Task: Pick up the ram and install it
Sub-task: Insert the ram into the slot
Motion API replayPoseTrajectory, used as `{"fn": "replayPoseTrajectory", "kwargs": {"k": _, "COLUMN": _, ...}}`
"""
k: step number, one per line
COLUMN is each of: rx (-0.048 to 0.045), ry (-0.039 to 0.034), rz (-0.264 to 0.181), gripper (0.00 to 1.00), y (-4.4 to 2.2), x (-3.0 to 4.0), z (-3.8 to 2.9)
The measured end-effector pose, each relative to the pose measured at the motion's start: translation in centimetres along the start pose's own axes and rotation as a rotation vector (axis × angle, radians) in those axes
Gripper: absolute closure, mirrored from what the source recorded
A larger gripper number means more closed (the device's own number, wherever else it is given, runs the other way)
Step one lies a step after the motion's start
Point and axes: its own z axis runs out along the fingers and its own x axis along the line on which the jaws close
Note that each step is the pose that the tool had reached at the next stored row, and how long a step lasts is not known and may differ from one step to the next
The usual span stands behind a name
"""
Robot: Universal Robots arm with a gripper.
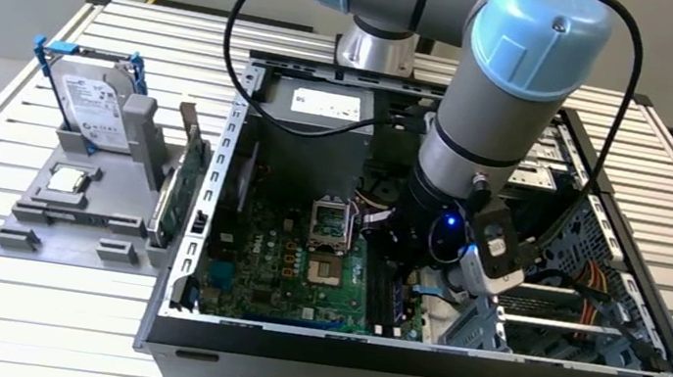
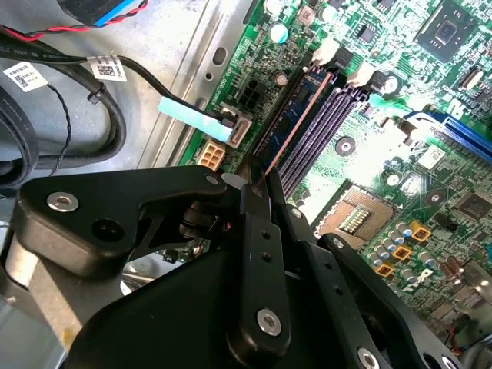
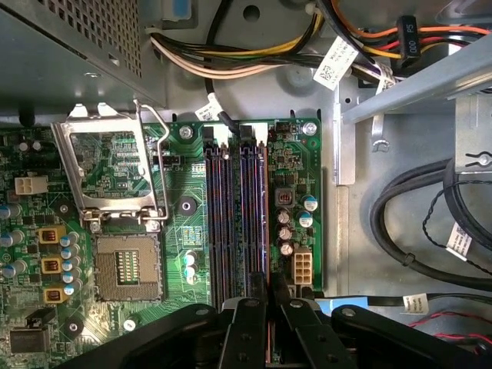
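The arm (image 1: 507,104) reaches steeply down from above into the open computer case (image 1: 418,358), its wrist sunk between the case walls over the motherboard (image 1: 287,261). In both wrist views the gripper (image 3: 269,296) points straight down at the memory slots (image 3: 231,215), its black fingers (image 3: 250,330) drawn close together on the ram (image 2: 296,123). The ram stands on edge, thin and dark, its length running along the slot nearest the white power connector (image 3: 300,269), apparently resting in or just above it. The empty processor socket (image 3: 127,265) lies beside the slots, its metal retention frame (image 3: 115,173) flipped open.
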Motion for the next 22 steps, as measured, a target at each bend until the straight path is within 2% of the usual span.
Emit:
{"fn": "replayPoseTrajectory", "kwargs": {"k": 2, "rx": -0.0002, "ry": 0.0000, "rz": 0.000, "gripper": 1.00, "y": 0.00, "x": 0.00, "z": 0.01}}
{"fn": "replayPoseTrajectory", "kwargs": {"k": 3, "rx": -0.0003, "ry": 0.0001, "rz": 0.000, "gripper": 0.00, "y": 0.01, "x": 0.00, "z": 0.01}}
{"fn": "replayPoseTrajectory", "kwargs": {"k": 8, "rx": 0.0027, "ry": -0.0001, "rz": 0.000, "gripper": 0.00, "y": -0.01, "x": 0.00, "z": -0.12}}
{"fn": "replayPoseTrajectory", "kwargs": {"k": 11, "rx": 0.0040, "ry": -0.0002, "rz": 0.000, "gripper": 0.00, "y": -0.02, "x": 0.01, "z": -0.77}}
{"fn": "replayPoseTrajectory", "kwargs": {"k": 16, "rx": 0.0047, "ry": -0.0002, "rz": 0.000, "gripper": 0.00, "y": -0.06, "x": 0.03, "z": -2.56}}
{"fn": "replayPoseTrajectory", "kwargs": {"k": 19, "rx": 0.0050, "ry": -0.0003, "rz": 0.000, "gripper": 0.00, "y": -0.07, "x": 0.04, "z": -3.04}}
{"fn": "replayPoseTrajectory", "kwargs": {"k": 21, "rx": 0.0059, "ry": -0.0003, "rz": 0.000, "gripper": 0.00, "y": -0.07, "x": 0.04, "z": -3.03}}
{"fn": "replayPoseTrajectory", "kwargs": {"k": 22, "rx": 0.0062, "ry": -0.0003, "rz": 0.000, "gripper": 1.00, "y": -0.07, "x": 0.04, "z": -3.03}}
